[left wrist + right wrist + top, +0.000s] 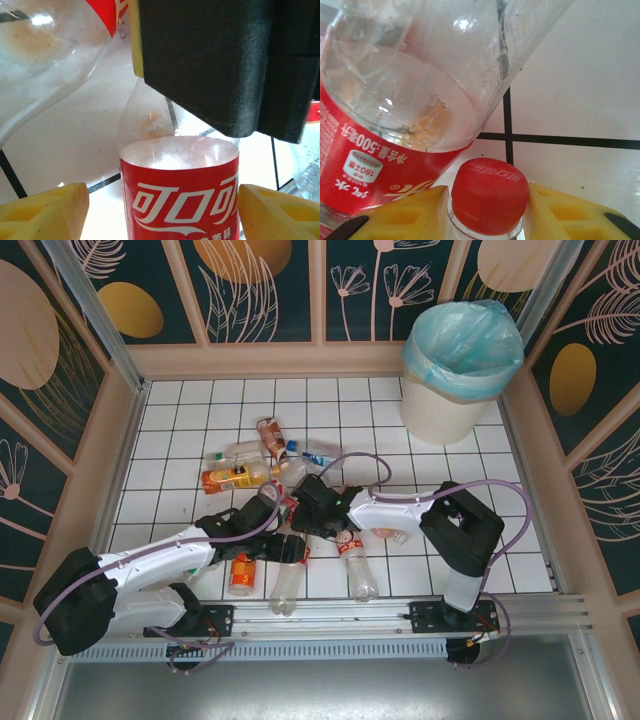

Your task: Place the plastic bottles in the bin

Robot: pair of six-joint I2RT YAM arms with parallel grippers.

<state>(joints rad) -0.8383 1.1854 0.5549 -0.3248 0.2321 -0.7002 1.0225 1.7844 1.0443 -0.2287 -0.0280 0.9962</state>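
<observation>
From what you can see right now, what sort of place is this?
Probably a staged robot test cell, not a real room: a white tiled tabletop boxed in by leaf-patterned wall panels, two robot arms bolted to an aluminium rail, and scattered plastic bottles with a bag-lined bin.

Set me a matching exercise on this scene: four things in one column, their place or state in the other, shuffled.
1 bin
2 left gripper
3 right gripper
4 orange-labelled bottle

A closed on a red cap
B upright, far right corner
C lying on its side
D open, straddling a red-labelled bottle

Pairs: 1-B, 2-D, 3-A, 4-C.
</observation>
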